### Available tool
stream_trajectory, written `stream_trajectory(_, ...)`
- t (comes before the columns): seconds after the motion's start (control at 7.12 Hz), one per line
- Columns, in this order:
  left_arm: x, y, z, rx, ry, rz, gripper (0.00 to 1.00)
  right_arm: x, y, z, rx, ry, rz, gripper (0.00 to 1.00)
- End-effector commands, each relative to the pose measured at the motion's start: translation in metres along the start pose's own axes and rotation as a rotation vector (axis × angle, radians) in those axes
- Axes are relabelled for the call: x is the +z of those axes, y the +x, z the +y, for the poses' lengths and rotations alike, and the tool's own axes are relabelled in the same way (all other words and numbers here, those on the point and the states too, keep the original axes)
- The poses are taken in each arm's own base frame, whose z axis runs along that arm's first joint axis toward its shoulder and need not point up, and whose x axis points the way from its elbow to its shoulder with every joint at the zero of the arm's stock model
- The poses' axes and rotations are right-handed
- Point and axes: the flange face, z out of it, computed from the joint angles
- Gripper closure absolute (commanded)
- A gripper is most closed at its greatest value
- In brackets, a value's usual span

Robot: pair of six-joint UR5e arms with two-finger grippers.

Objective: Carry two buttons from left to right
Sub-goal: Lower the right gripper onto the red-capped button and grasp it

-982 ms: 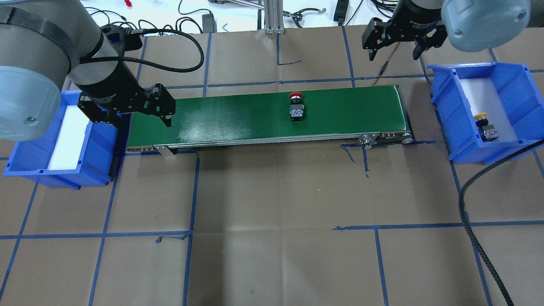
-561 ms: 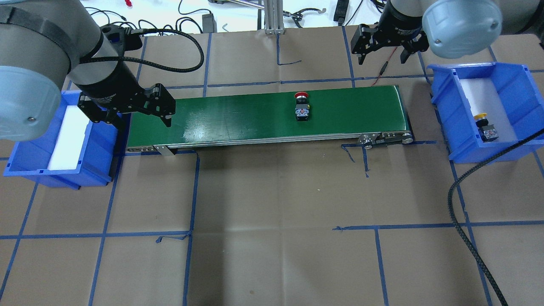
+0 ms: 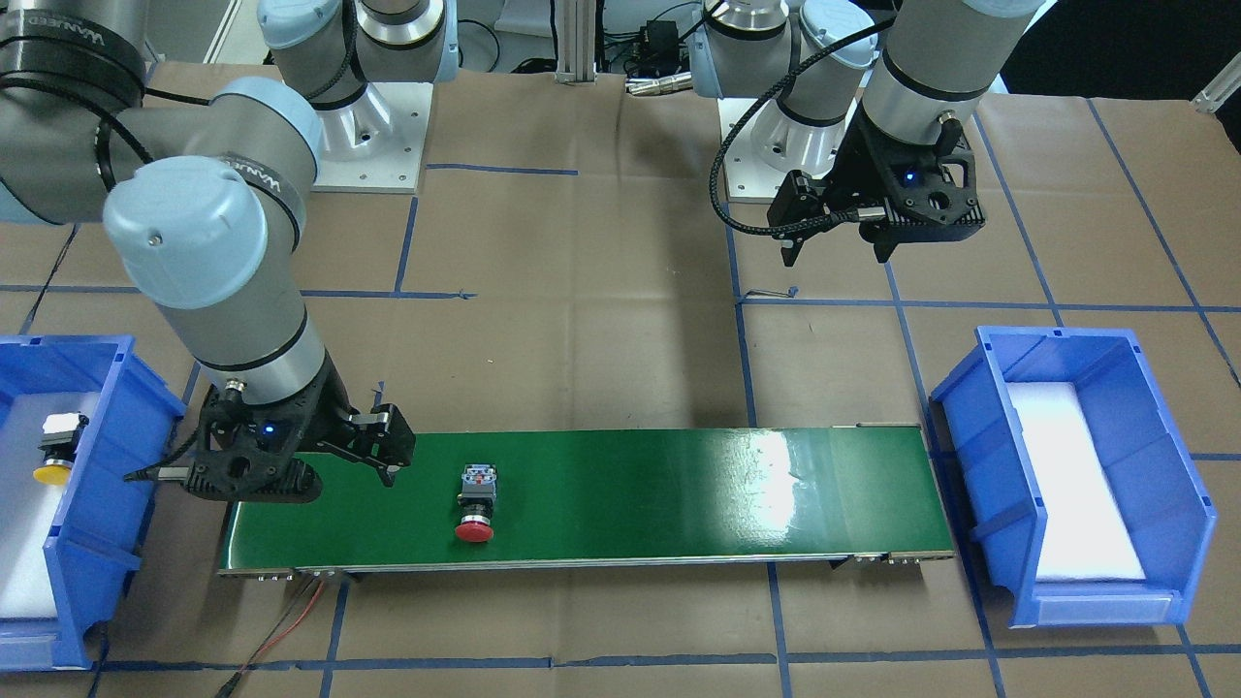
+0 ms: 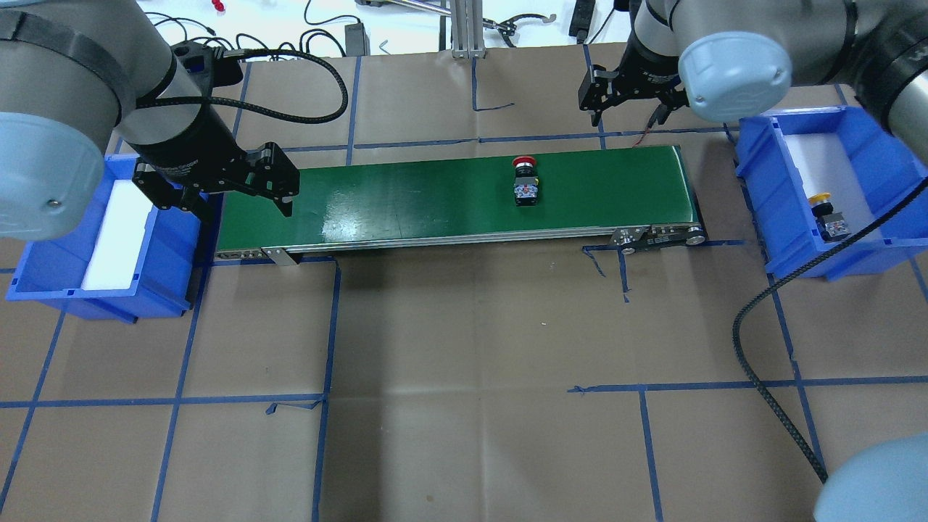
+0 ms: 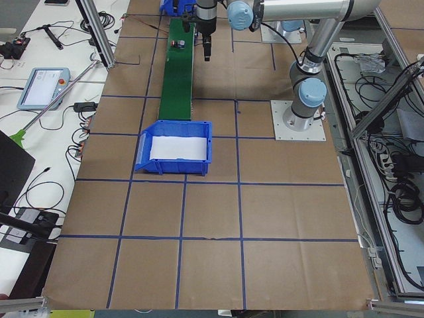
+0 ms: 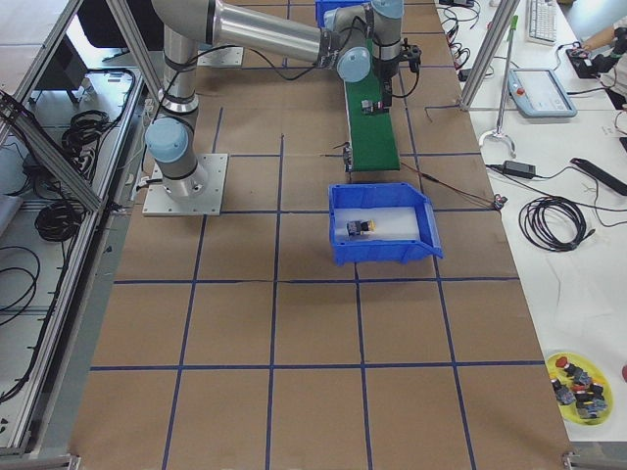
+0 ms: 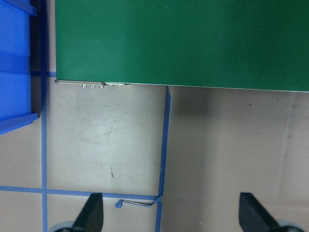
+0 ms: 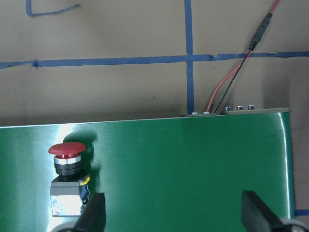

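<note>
A: What colour is the belt (image 4: 435,199) showing?
B: Glossy green; it's carrying a red-capped button (image 4: 524,183).
A: And beside the belt?
B: Blue bins (image 4: 765,188), white inside, one holding a yellow-capped button (image 4: 829,216). Brown paper (image 4: 471,326) is showing blue tape lines on top.

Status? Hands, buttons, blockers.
Both open, empty: left hand, right hand. On conveyor belt: red button. In blue bin, right side: yellow button. No obstruction seen.

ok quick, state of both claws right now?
Left claw: open, holding nothing.
Right claw: open, holding nothing.
</note>
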Motion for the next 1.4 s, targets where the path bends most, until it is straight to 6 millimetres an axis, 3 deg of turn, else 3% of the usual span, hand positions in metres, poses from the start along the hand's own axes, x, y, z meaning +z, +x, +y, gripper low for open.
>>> stream_trajectory(0.0, 0.000, 0.000, 0.000, -0.001, -0.001, 0.000, 0.00, 0.034, -0.014, 0.000, 0.082, -0.048, -0.040, 0.01)
stream_trajectory(0.42, 0.000, 0.000, 0.000, 0.002, -0.001, 0.000, 0.00, 0.041, -0.033, 0.005, 0.096, -0.058, -0.084, 0.02)
stream_trajectory(1.12, 0.000, 0.000, 0.000, 0.000, -0.001, 0.000, 0.00, 0.101, -0.032, 0.010, 0.104, -0.127, -0.070, 0.02)
stream_trajectory(1.26, 0.000, 0.000, 0.000, 0.002, -0.001, 0.000, 0.00, 0.105, -0.032, 0.010, 0.105, -0.135, -0.069, 0.05)
